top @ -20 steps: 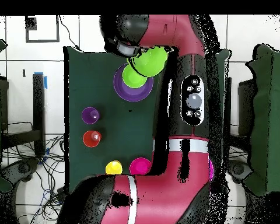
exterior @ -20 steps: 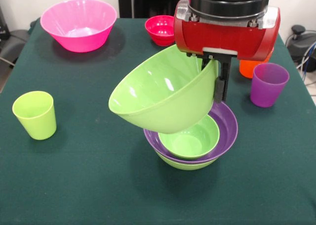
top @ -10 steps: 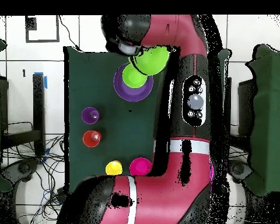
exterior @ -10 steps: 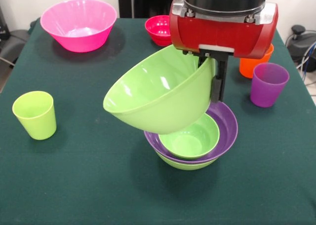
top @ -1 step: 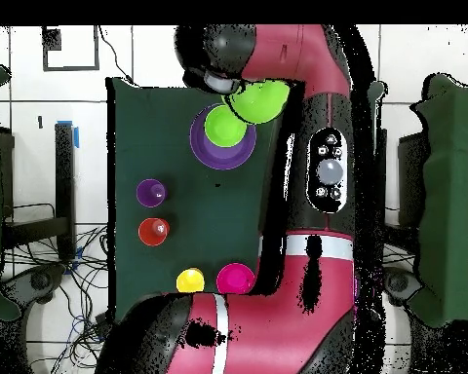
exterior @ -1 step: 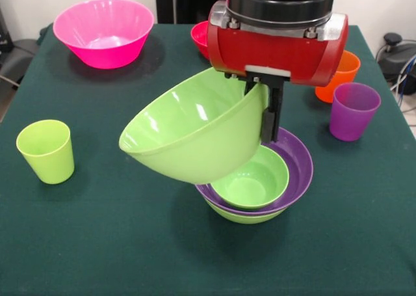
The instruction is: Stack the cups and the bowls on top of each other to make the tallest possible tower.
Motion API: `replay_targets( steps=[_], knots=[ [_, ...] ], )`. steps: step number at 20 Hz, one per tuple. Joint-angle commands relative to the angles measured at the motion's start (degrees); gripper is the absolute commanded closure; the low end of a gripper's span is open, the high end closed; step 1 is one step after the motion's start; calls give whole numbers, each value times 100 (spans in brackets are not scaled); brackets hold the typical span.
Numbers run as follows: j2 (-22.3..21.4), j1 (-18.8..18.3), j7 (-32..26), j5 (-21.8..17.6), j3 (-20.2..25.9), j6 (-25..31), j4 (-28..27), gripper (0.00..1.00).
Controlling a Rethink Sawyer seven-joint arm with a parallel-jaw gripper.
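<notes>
My gripper (exterior @ -1 step: pixel 262 128) is shut on the rim of a large lime green bowl (exterior @ -1 step: pixel 188 136), which hangs tilted with its opening facing up and left. Just below and to the right stands the tower (exterior @ -1 step: pixel 259 190): a wide purple bowl (exterior @ -1 step: pixel 298 172) resting on a lime green bowl, with a small lime green bowl (exterior @ -1 step: pixel 250 182) nested inside. The held bowl overlaps the tower's left rim. Seen from overhead, the held bowl (top @ -1 step: pixel 257 99) sits beside the purple bowl (top @ -1 step: pixel 221 138). The pink bowl (exterior @ -1 step: pixel 104 32) stands at the far left, and a red bowl (exterior @ -1 step: pixel 200 36) shows partly behind the arm.
A lime green cup (exterior @ -1 step: pixel 45 151) stands at the left. A purple cup (exterior @ -1 step: pixel 353 110) and an orange cup (exterior @ -1 step: pixel 339 75) stand at the right. The overhead view also shows a yellow cup (top @ -1 step: pixel 190 280) near the robot's base.
The gripper and the held green bowl have shifted left in the front view, a little further off the tower. Nothing else has moved.
</notes>
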Motion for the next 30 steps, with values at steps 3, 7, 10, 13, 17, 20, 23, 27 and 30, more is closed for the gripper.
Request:
replay_targets(
  steps=[3, 7, 10, 13, 17, 20, 23, 27, 30],
  knots=[
    [143, 6, 343, -30, 59, -632, 917, 100],
    [126, 77, 488, 25, 12, -675, 979, 100],
    [112, 119, 574, 61, -15, -698, 1023, 100],
    [79, 169, 677, 77, -60, -755, 1104, 100],
    [15, 222, 778, 139, -111, -753, 1189, 100],
    [-11, 273, 833, 175, -170, -631, 1117, 100],
    [-10, 315, 857, 230, -225, -536, 1041, 100],
    [-63, 390, 912, 319, -317, -529, 1089, 100],
    [-115, 473, 972, 397, -408, -533, 1139, 100]
  ],
)
